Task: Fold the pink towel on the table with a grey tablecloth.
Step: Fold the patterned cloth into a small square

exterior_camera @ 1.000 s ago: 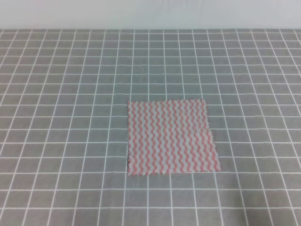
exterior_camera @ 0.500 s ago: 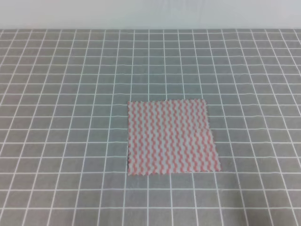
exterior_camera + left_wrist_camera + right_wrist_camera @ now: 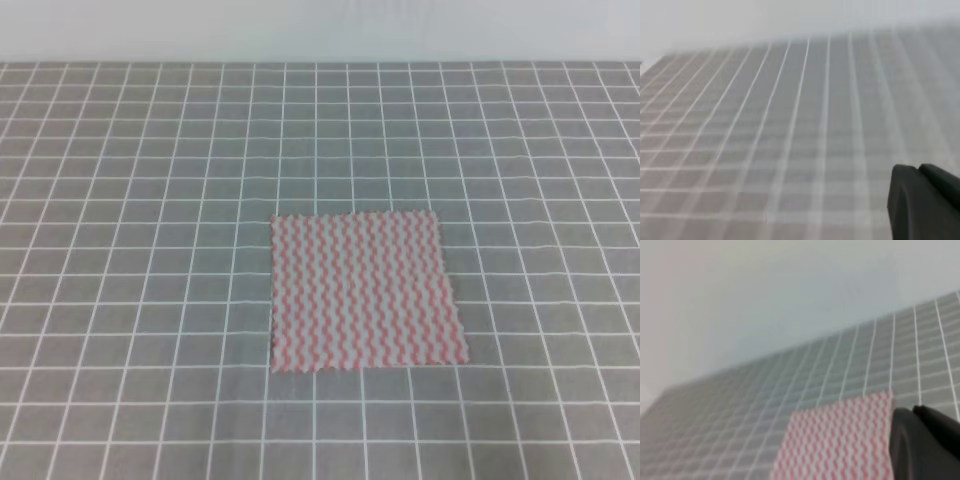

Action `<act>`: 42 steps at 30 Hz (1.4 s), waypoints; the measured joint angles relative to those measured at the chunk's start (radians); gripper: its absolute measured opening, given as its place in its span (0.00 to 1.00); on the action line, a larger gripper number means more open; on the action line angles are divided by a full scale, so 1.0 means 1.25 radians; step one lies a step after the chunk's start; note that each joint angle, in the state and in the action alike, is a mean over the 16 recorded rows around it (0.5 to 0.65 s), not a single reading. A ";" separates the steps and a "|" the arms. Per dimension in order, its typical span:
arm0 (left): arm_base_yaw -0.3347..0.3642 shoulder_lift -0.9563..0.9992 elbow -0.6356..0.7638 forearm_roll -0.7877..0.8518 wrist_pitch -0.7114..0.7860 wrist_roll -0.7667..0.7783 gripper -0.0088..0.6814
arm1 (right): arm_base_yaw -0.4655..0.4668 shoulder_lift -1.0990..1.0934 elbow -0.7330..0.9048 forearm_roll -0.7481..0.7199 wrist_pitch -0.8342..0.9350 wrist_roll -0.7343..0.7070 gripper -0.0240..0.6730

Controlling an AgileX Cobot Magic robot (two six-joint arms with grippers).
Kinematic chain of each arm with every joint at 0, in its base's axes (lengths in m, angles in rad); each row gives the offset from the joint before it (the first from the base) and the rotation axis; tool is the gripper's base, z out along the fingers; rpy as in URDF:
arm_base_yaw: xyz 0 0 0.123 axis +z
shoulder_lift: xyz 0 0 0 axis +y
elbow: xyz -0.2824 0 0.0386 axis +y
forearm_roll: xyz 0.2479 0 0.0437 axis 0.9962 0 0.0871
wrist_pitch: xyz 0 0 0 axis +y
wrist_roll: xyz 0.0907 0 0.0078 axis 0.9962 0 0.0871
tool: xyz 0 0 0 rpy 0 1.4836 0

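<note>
So the pink towel (image 3: 365,290) is lying flat and unfolded on the grey tablecloth tabletop (image 3: 140,200), just below centre and a bit toward 4 o'clock in the high view. Neither arm shows up there. Each wrist view only catches a dark bit of gripper at 5 o'clock, so can't tell how the jaws stand.

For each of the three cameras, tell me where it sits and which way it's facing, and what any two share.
Exterior high: above the front, looking down on the flat towel and the grid table; no robot parts show.
Left wrist: low, blurred, facing across bare table; a dark part of the left gripper at lower right.
Right wrist: low, tilted, facing the towel and the wall; right gripper at lower right.
Shared: exterior and right wrist both show the towel.
</note>
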 joint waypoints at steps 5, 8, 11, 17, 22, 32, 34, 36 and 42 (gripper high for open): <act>0.000 0.002 -0.001 -0.126 -0.085 -0.124 0.01 | 0.000 0.090 -0.039 0.056 -0.013 -0.085 0.01; 0.000 0.000 0.000 -0.212 -0.135 -0.198 0.01 | 0.000 0.145 -0.045 0.091 -0.020 -0.115 0.01; 0.000 -0.001 0.001 -0.276 -0.163 -0.252 0.01 | 0.000 0.198 -0.051 0.116 -0.027 -0.149 0.01; 0.000 0.008 -0.018 -0.293 -0.113 -0.255 0.01 | 0.001 0.329 -0.107 0.080 0.012 -0.217 0.01; 0.000 0.047 -0.068 -0.305 0.008 -0.174 0.01 | 0.001 0.485 -0.211 -0.034 0.099 -0.228 0.01; -0.002 0.321 -0.296 -0.386 0.301 0.202 0.01 | 0.035 0.818 -0.484 -0.292 0.303 -0.099 0.01; -0.008 0.395 -0.346 -0.402 0.333 0.276 0.01 | 0.059 0.869 -0.529 -0.358 0.330 -0.050 0.01; -0.018 0.472 -0.394 -0.414 0.358 0.339 0.01 | 0.090 0.913 -0.571 -0.437 0.353 0.011 0.01; -0.092 0.697 -0.523 -0.386 0.397 0.436 0.01 | 0.208 1.013 -0.663 -0.670 0.382 0.202 0.01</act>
